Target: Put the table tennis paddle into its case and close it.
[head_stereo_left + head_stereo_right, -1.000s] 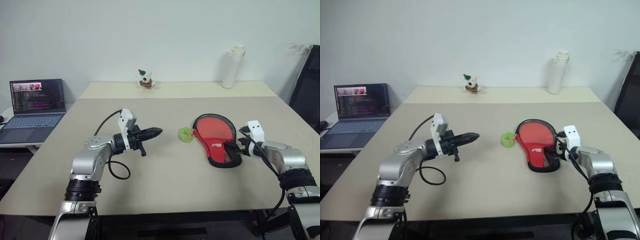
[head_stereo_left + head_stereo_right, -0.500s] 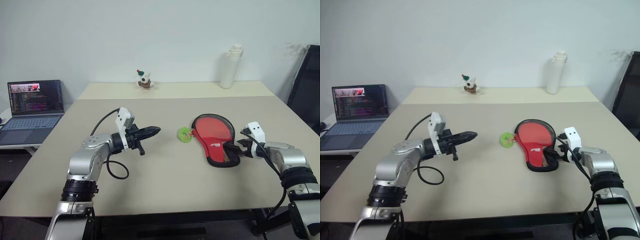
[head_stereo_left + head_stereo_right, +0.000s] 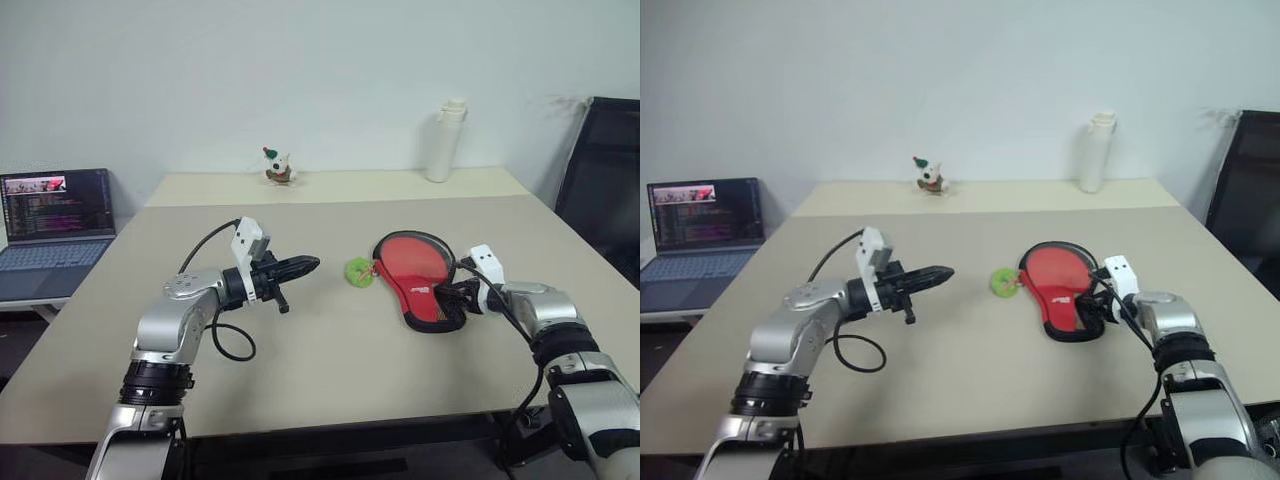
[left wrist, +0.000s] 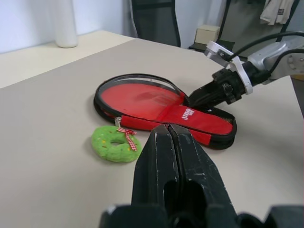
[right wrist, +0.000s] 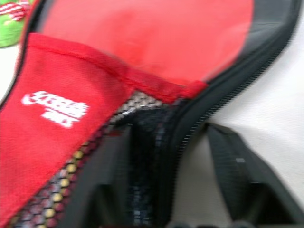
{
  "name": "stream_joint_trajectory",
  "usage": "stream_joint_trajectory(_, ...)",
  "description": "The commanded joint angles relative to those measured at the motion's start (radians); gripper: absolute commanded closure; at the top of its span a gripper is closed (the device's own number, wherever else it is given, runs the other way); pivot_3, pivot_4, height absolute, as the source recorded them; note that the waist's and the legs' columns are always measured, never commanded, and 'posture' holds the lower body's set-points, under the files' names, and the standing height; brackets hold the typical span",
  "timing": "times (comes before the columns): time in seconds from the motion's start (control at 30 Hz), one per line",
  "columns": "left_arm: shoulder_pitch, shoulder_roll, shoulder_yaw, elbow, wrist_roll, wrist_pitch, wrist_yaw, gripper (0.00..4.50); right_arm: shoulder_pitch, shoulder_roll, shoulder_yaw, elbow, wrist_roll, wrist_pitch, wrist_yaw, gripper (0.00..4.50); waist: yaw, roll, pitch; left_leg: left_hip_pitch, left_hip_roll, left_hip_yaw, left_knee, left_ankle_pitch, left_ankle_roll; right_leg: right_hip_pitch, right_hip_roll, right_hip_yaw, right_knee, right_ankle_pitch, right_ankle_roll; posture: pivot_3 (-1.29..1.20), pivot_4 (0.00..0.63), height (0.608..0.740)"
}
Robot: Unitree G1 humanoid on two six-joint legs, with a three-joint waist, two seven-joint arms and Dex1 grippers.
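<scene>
I see a plain pale wall [image 3: 300, 70] across the whole upper half of the frame, evenly lit, no hard shadows on it. Below it a beige worktop [image 3: 330, 350] takes up the middle and lower part, with a second, lighter worktop [image 3: 350, 182] butted against its far edge. At the left edge of the frame an open laptop [image 3: 55, 215] sits on a lower side desk, its screen lit. A dark office chair [image 3: 605, 170] stands at the right edge. From the left wrist view I also see a small box [image 4: 209, 34] and hanging clothes [image 4: 280, 12] in the upper right.
</scene>
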Motion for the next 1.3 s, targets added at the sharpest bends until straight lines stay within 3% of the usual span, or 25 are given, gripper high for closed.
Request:
stream_joint_trajectory(0.03,0.021,0.036,0.009,-0.058,-0.021,0.004,-0.015,4.5,0.011,0.036,0.05,0.046,-0.038,0.018,0.032,3.4,-0.001,-0.002,-0.003,0.0,0.001,0.0,0.0,0.0,0.0,0.0,0.0,0.0,0.0,0.0,0.0,0.0,0.15,0.74)
stream_joint_trajectory(0.17,0.068,0.072,0.012,-0.086,-0.038,0.016,-0.046,4.5,0.011,0.062,0.049,-0.01,-0.023,0.053,0.071,4.47,-0.002,-0.004,-0.004,0.0,0.004,0.002,0.0,0.0,0.0,0.0,0.002,0.0,0.0,0.001,-0.002,0.0,0.15,0.74)
stream_joint_trajectory(0.6,0.226,0.206,0.007,-0.205,-0.105,0.07,-0.157,4.5,0.139,0.198,0.047,-0.582,0.105,0.385,0.056,4.49,-0.02,-0.003,-0.003,-0.004,0.012,0.004,-0.005,-0.001,-0.001,-0.016,0.008,0.003,0.013,-0.005,-0.015,0.0,0.15,0.74)
stream_joint_trajectory(0.9,0.311,0.232,0.011,-0.278,-0.127,0.088,-0.175,4.5,0.351,0.31,0.041,-0.995,0.164,0.652,-0.141,4.49,-0.008,-0.003,-0.003,-0.015,0.012,-0.003,-0.004,-0.001,-0.001,-0.02,0.01,-0.001,0.011,-0.006,-0.015,0.0,0.15,0.74)
stream_joint_trajectory(1.3,0.327,0.251,0.003,-0.269,-0.135,0.076,-0.194,4.5,0.538,0.369,-0.105,-1.347,0.242,0.93,-0.319,4.49,0.019,-0.002,-0.003,-0.016,0.011,-0.006,-0.004,-0.001,-0.002,-0.02,0.01,-0.004,0.011,-0.01,-0.017,0.0,0.15,0.74)
